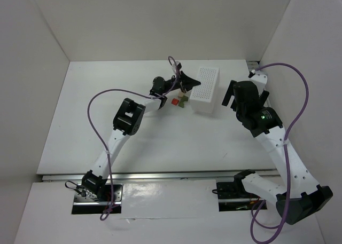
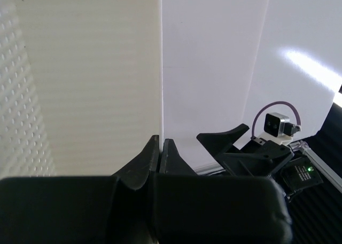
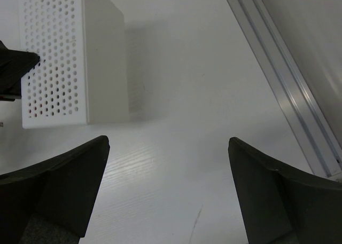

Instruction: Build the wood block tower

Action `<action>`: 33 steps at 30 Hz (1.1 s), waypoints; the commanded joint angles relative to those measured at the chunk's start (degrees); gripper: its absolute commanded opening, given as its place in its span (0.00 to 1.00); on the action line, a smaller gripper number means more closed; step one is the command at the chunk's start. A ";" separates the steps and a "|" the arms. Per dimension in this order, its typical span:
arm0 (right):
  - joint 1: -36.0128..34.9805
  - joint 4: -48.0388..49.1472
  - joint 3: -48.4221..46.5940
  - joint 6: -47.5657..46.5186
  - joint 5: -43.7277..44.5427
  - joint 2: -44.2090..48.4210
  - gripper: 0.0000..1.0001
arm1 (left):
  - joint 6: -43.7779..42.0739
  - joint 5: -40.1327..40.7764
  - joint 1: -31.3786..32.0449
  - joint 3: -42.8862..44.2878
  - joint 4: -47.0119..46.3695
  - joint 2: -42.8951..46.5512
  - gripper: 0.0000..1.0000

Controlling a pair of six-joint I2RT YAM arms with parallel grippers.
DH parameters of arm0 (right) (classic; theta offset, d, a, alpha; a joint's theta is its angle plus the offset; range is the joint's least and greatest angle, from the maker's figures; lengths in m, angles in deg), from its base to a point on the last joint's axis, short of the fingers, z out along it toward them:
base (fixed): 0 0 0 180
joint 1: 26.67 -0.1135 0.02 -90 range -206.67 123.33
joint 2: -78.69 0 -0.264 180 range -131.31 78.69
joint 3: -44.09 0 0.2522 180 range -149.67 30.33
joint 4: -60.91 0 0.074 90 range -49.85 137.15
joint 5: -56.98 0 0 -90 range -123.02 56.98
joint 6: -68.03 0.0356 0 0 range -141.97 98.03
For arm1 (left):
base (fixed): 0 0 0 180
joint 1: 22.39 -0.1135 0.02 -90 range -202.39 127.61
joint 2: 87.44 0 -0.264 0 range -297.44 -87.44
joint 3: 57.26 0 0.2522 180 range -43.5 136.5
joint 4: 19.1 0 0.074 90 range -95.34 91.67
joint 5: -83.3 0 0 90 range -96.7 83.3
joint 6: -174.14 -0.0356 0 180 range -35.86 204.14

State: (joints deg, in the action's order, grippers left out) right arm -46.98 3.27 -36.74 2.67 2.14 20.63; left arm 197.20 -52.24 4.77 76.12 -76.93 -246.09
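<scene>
Left gripper (image 2: 161, 146) clenched on the thin edge of the white perforated box (image 2: 80, 78); right gripper (image 3: 168, 142) spread wide, empty.
The wood block tower (image 1: 179, 101) is seen only from above: a red piece (image 1: 175, 101) beside tan and green ones, just beside the box's near left corner. Light, rigid blocks are judged easily toppled and best pinched across flat sides. Whether any are stacked cannot be made out.

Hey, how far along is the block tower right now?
Done: little shows; the red block and green block sit together beside the white box, stacking too small to judge. In hand: the white box, its edge pinched in the left claw; right claw open, empty. Left: probably most of the stacking.
</scene>
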 commanded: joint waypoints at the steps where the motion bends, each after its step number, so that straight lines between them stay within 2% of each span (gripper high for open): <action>1: 0.36 -1.65 -1.93 0.76 0.44 1.20 0.99 | 17.38 2.38 0.00 -0.42 -34.14 -0.52 0.00; 12: 0.36 -1.13 -1.40 0.76 -0.09 1.20 0.99 | 17.90 0.99 0.61 -2.63 -34.14 0.71 0.00; 17: 0.36 -1.12 -0.87 0.76 -0.09 1.20 0.99 | 14.22 -5.69 1.14 -5.43 -32.13 8.50 0.00; 21: 0.36 -0.07 -0.87 0.76 -0.70 1.20 0.99 | 9.21 -9.92 1.14 -15.26 -29.22 16.42 0.00; 24: 0.36 0.63 -0.87 0.76 -1.49 1.20 0.99 | 8.59 -14.38 1.67 -15.99 -29.22 19.42 0.00; 25: 0.36 0.64 -0.26 0.76 -1.49 1.20 0.99 | 5.71 -16.84 1.67 -15.99 -27.39 22.56 0.00; 27: 0.36 1.25 0.27 0.76 -2.11 1.20 0.99 | -2.35 -24.84 1.67 -17.47 -18.72 27.93 0.00; 28: 0.36 1.86 0.27 0.76 -2.11 0.68 0.99 | -15.89 -26.69 1.67 -21.14 -3.01 31.17 0.00; 29: 0.36 1.87 0.27 0.76 -2.11 0.15 0.99 | -24.29 -27.75 0.89 -22.74 7.50 37.99 0.00; 30: 0.36 2.39 0.27 0.76 -2.11 0.14 0.99 | -33.07 -27.76 0.27 -23.71 19.18 41.11 0.00; 31: 0.36 3.09 0.27 0.76 -2.63 -0.47 0.99 | -42.12 -26.54 -1.13 -23.72 31.65 43.49 0.00; 32: 0.36 3.10 0.27 0.76 -3.25 -0.47 0.99 | -57.44 -22.88 -1.75 -20.85 55.01 46.21 0.00; 33: 0.36 3.71 0.27 0.76 -3.25 -0.99 0.99 | -62.90 -21.19 -2.45 -19.00 63.86 46.85 0.00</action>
State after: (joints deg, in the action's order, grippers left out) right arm -46.96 3.86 -36.61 3.09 -0.25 20.17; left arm 166.33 -75.45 5.20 52.71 -47.75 -206.85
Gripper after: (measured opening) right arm 0.992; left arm 0.053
